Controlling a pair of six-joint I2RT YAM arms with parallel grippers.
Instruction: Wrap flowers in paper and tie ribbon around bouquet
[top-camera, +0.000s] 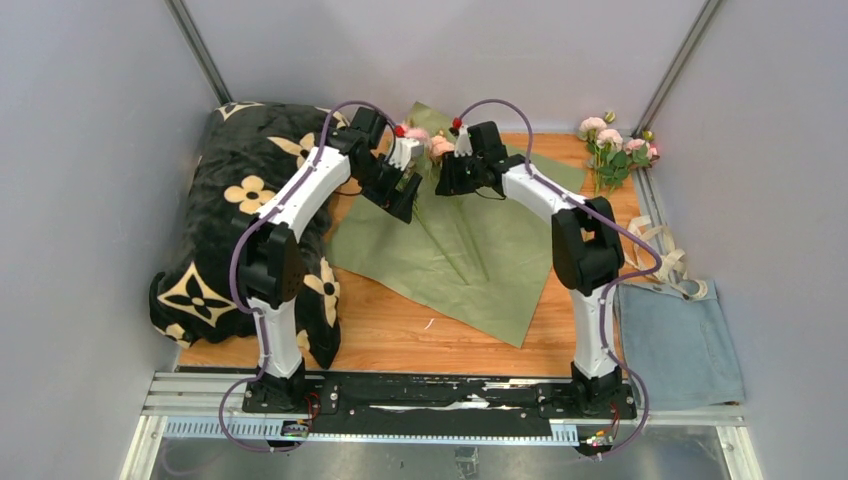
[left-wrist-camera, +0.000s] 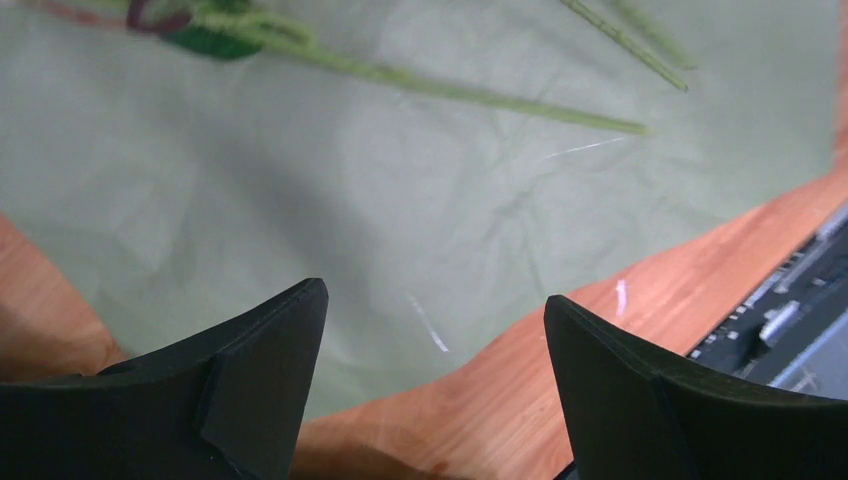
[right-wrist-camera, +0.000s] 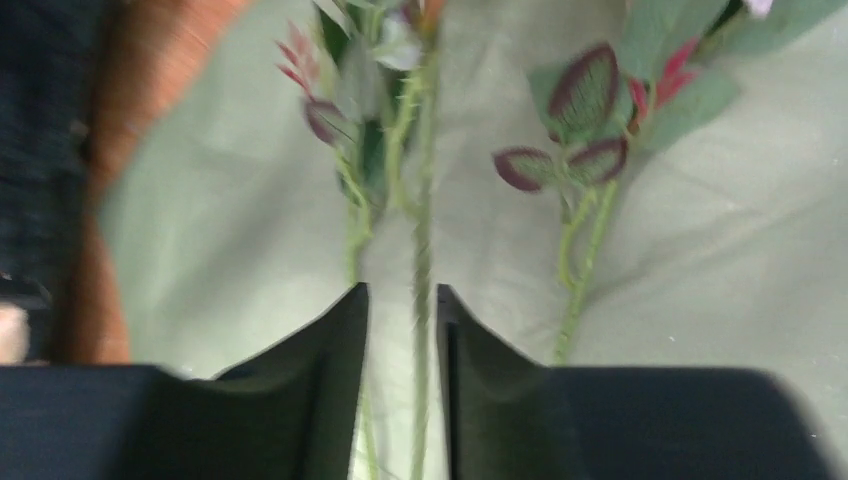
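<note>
At the far middle of the wooden tabletop (top-camera: 400, 335), both arms are seen reaching forward with elbows raised and wrists bent down, the two meeting over the far end of the paper (top-camera: 460, 260). The paper is spread flat, olive green face up, one corner toward the near edge.

The left gripper (left-wrist-camera: 435, 300) is held released, jaws wide apart, nothing between them, tilted down over the paper's left part; in the top view it (top-camera: 405, 198) sits just left of the flowers (top-camera: 430, 142).

The right gripper (right-wrist-camera: 402, 295) is angled down from the right side (top-camera: 447, 178). Its jaws are parted narrowly, one thin green stem (right-wrist-camera: 421, 230) running through the gap lengthwise, a sliver of space showing at the left jaw. No pinch is seen.

The flowers lie on the paper, pink blooms at the far end, long axis running far to near, stem ends (left-wrist-camera: 520, 108) toward the arm bases.

A second pink bunch (top-camera: 615, 145) is noted in the far right corner. The cream ribbon (top-camera: 665, 255) lies at the right edge, beside a grey-blue cloth (top-camera: 685, 345). A black flowered blanket (top-camera: 230, 200) is heaped at left.
</note>
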